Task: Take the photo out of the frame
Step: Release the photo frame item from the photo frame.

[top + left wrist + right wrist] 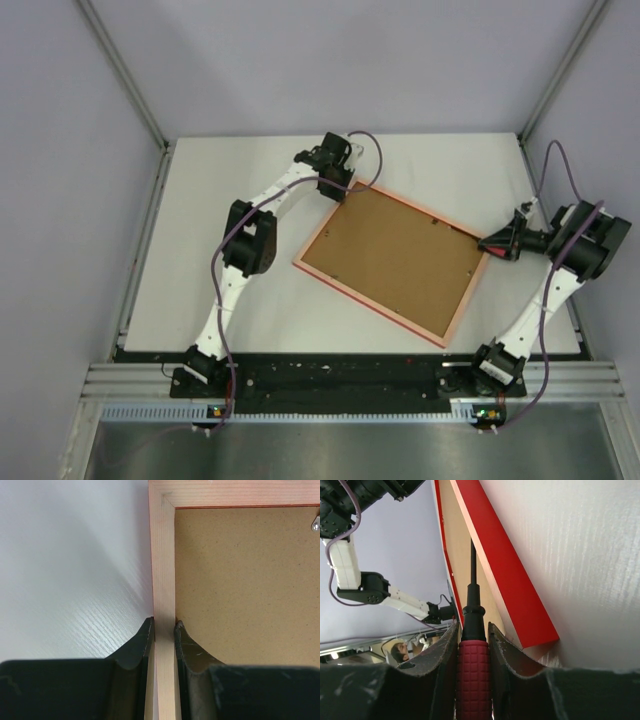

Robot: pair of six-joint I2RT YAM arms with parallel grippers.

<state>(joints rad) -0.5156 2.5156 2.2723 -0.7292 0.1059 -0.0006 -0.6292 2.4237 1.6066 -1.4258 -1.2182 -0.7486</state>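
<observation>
The frame (390,255) lies back-up on the white table, showing its brown back and reddish rim. The photo is hidden beneath that back. My left gripper (337,190) is at the frame's far left corner. In the left wrist view this gripper (164,627) is shut on the pale wooden rim (164,570), one finger outside and one on the brown back (245,580). My right gripper (503,243) is shut on a red-handled screwdriver (472,665). The black shaft (473,565) points left over the brown back, along the far rim.
A small metal tab (315,525) sits on the brown back near the far rim. Grey enclosure walls (100,90) stand close on the left, back and right. The table (230,310) ends at a black strip and metal rail by the arm bases.
</observation>
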